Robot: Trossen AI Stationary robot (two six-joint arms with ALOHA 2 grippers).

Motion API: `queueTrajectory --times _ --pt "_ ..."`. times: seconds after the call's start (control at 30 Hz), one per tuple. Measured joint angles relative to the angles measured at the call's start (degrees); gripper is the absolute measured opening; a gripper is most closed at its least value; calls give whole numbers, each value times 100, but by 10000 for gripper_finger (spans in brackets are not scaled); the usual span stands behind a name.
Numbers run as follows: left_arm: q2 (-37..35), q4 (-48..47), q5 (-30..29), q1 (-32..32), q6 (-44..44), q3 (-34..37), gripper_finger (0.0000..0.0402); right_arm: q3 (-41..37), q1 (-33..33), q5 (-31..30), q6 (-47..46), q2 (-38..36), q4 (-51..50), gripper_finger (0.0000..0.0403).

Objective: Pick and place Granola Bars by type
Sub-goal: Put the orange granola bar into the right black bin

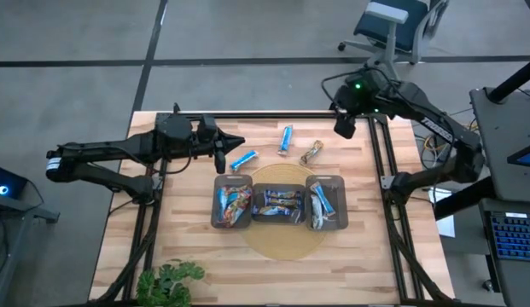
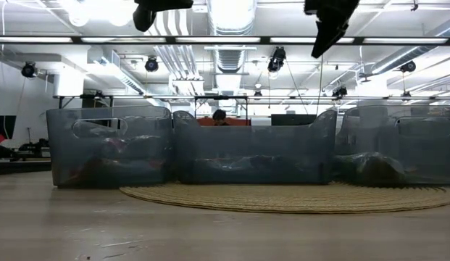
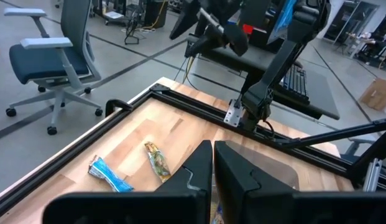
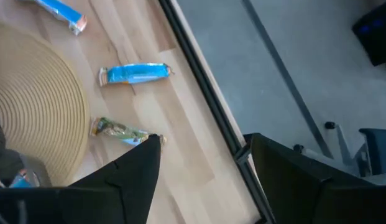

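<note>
Three loose granola bars lie flat on the table's far half: a bright blue bar [image 1: 243, 159], a second blue bar [image 1: 286, 138] and a green-brown bar [image 1: 311, 153]. More bars lie in three dark trays, left [image 1: 216, 194], middle [image 1: 277, 189] and right [image 1: 340, 198]. My left gripper [image 1: 235, 141] hovers shut above the table, just to the left of the nearest blue bar [image 3: 109, 174]. My right gripper [image 1: 343, 128] hangs open above the far right corner, right of the green-brown bar [image 4: 121, 131], with nothing between its fingers [image 4: 202, 162].
The trays stand side by side on a round woven mat [image 1: 286, 243] at the table's middle. A black frame rail [image 1: 380, 162] runs along the table's edges. A plant [image 1: 166, 281] sits at the near left corner. An office chair [image 1: 393, 26] stands beyond the far edge.
</note>
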State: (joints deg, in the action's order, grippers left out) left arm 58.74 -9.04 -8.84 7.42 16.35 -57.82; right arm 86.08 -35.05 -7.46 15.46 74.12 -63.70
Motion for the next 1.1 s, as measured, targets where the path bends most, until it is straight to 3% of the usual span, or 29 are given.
queueTrajectory --times 0.37,0.87,1.1 --pt "0 0 0 0 -163 0 0 0 2 67 1188 400 -34 242" --pt "0 0 -2 0 -178 0 0 -4 3 794 3081 795 -25 234" --pt "0 -2 -1 0 -169 0 0 -7 2 813 3298 1302 -26 233"
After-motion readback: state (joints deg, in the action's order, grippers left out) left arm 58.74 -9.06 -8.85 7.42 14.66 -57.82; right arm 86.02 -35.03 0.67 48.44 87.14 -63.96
